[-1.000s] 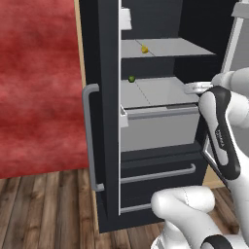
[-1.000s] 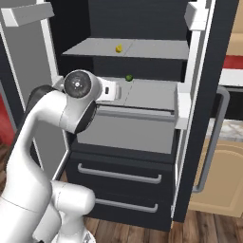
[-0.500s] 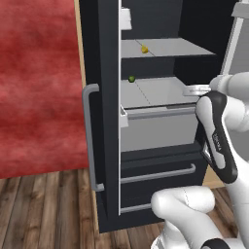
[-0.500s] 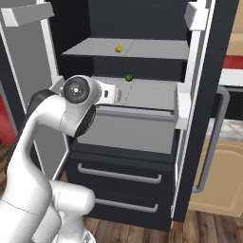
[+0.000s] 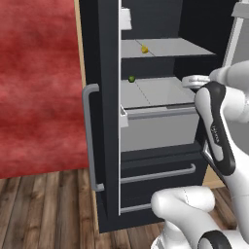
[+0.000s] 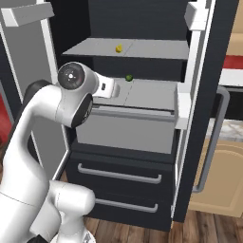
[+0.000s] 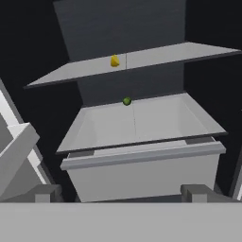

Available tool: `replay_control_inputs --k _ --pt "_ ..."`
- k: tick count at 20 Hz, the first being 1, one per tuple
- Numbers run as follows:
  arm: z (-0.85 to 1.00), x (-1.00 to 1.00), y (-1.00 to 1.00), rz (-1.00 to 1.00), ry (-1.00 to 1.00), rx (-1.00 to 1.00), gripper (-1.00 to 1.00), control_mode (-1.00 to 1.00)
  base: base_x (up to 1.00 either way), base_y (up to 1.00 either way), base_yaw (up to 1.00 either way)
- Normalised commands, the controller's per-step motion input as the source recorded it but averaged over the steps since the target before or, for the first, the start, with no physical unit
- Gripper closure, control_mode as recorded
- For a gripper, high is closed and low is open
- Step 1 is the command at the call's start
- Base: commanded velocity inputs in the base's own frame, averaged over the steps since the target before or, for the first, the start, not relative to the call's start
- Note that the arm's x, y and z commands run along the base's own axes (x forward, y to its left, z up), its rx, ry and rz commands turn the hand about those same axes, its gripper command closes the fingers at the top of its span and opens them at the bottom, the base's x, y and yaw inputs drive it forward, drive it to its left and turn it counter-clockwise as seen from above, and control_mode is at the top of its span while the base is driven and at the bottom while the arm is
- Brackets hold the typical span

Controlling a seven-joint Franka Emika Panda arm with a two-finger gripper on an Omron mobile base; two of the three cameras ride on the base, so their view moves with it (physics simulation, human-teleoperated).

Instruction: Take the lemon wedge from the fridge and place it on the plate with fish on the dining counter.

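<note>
The fridge (image 5: 103, 58) stands open, with pale grey shelves inside. The lemon wedge (image 5: 144, 49) (image 6: 118, 48) (image 7: 114, 61) is a tiny yellow piece lying on the upper shelf, towards the front. My gripper (image 7: 123, 194) is open and empty. It hangs in front of the fridge at about the height of the lower shelf, pointing inward, well short of the wedge and below it. My white hand (image 6: 107, 88) reaches in from the left in the right base view. The plate with fish and the dining counter are out of view.
A small green ball (image 5: 131, 78) (image 7: 126, 100) rests at the back of the lower shelf, above a pale grey bin (image 7: 142, 165). Two dark drawers with bar handles (image 6: 118, 175) sit below. Open doors (image 6: 209, 95) flank the opening, and a red wall (image 5: 34, 82) lies left.
My arm has shifted slightly, with the hand a touch higher in front of the lower shelf. The gripper stays open, and the lemon wedge and green ball have not moved.
</note>
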Motion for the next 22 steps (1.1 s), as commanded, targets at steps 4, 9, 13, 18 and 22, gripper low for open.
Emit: replay_control_inputs --k 4,9,13,18,22 --pt "0.0 0.0 0.0 0.0 0.0 0.0 -1.0 -1.0 0.0 0.0 0.0" --pt "0.0 0.0 0.0 0.0 0.0 0.0 -1.0 -1.0 0.0 0.0 0.0" --pt "0.0 0.0 0.0 0.0 0.0 0.0 -1.0 -1.0 0.0 0.0 0.0" --pt "0.0 0.06 -0.01 0.0 0.0 0.0 -1.0 -1.0 0.0 0.0 0.0" --pt "0.0 0.0 0.0 0.0 0.0 0.0 -1.0 1.0 0.65 0.0 -0.07"
